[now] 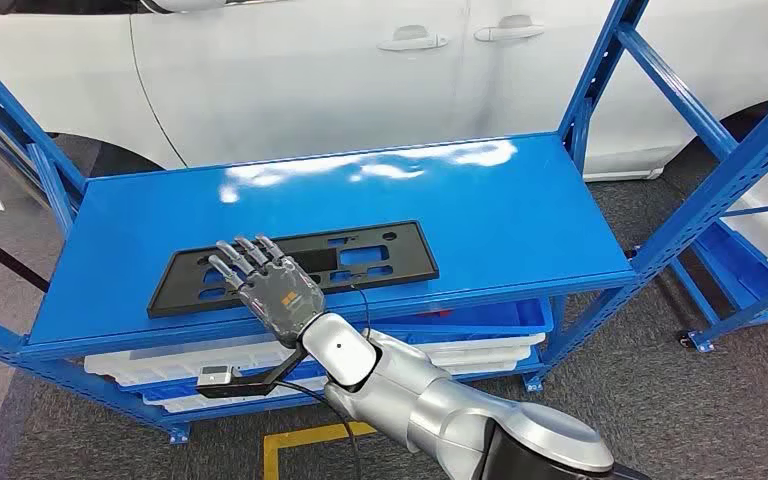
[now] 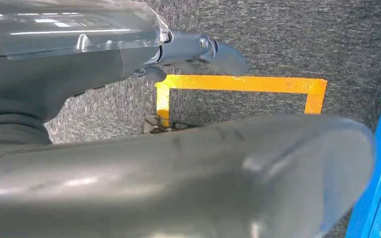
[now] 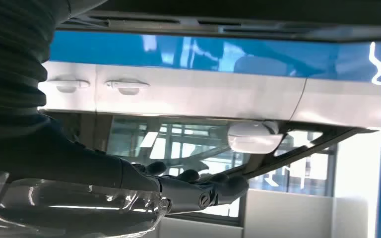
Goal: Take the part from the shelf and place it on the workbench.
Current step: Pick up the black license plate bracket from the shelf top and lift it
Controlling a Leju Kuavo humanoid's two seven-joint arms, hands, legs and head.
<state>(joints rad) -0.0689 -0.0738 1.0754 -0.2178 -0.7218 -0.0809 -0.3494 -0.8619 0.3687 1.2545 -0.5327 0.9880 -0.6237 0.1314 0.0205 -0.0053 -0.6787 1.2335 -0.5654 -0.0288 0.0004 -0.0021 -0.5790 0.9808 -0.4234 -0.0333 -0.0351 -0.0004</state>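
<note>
A flat black plastic part (image 1: 380,250) with several cut-outs lies lengthwise on the blue top shelf (image 1: 500,200), near its front edge. My right hand (image 1: 272,285) reaches in from below with its fingers stretched out and spread over the part's near left half; whether it touches the part I cannot tell. It grips nothing. In the right wrist view the dark fingers (image 3: 198,191) extend straight, with the white car beyond them. My left hand (image 2: 129,54) hangs over the carpet floor, its fingers (image 2: 203,49) held out with nothing in them.
A white car (image 1: 310,70) stands right behind the rack. Blue uprights (image 1: 600,80) flank the shelf, and a second blue rack (image 1: 750,250) stands to the right. White and blue trays (image 1: 480,330) sit on the lower level. Yellow tape (image 2: 238,83) marks the grey carpet.
</note>
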